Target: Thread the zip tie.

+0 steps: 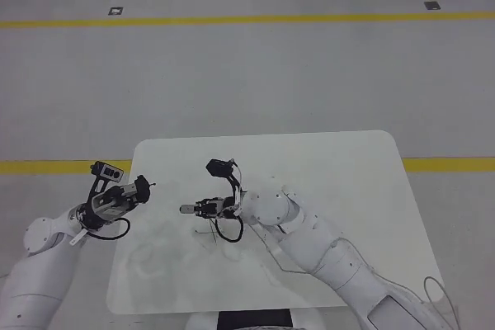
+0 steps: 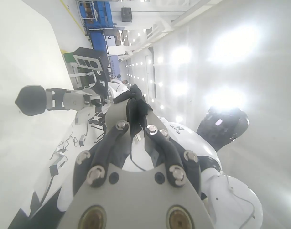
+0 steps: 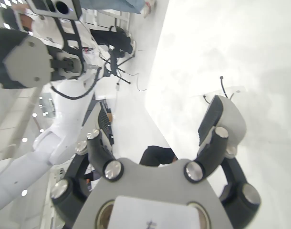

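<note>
Zip tie (image 2: 130, 148) is, by my reading, sitting in the left gripper (image 2: 136, 103). Its fingers are pressing together at the tips, and a thin black strand is curving back from between them toward the wrist. The dark pads are hiding the exact pinch point, so I cannot be sure of the grip. This gripper is hanging over the left edge of the table (image 1: 346, 165) and pointing across at the right gripper (image 3: 159, 106). The right gripper's fingers are standing wide apart with nothing between them, and it is hovering low over the tabletop, well apart from the left one. Just beyond its far pad, a few loose ties (image 3: 222, 82) are lying flat on the white surface. The step in hand looks like reaching for a loose tie with the right gripper. No loop is showing, so threading is not yet under way. The next move probably calls for the right gripper to close on a loose tie and steer the tip into the head's slot. That will be demanding fine alignment, since the strand is slim and bending easily.
</note>
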